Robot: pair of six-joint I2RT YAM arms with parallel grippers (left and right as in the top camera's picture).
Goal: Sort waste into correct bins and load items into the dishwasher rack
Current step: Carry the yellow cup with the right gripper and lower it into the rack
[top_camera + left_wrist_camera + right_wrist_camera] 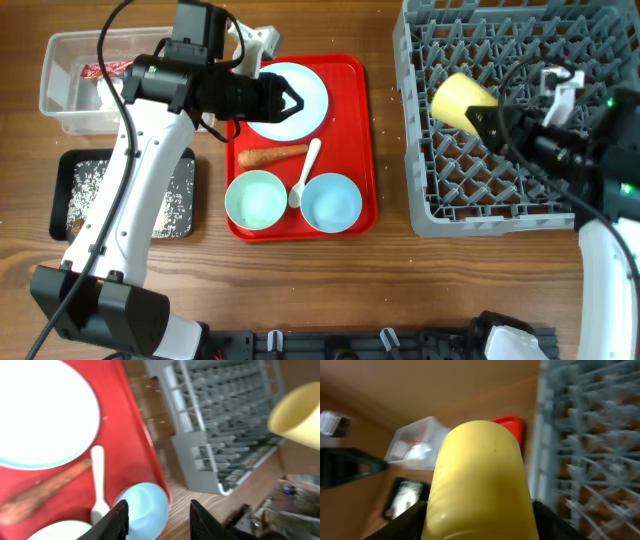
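Yellow cup (pixel 480 475) fills my near view, clamped tilted in my right gripper (pixel 488 118) above the grey rack (pixel 500 185), while farther off my left gripper (pixel 158 521) hangs spread and empty over the red tray (pixel 352 140), above the plate (pixel 300 95).

Yellow cup (pixel 462 98), grey rack (pixel 500 190), red tray (pixel 346 140), orange carrot (pixel 272 156).

No legible text or labels.
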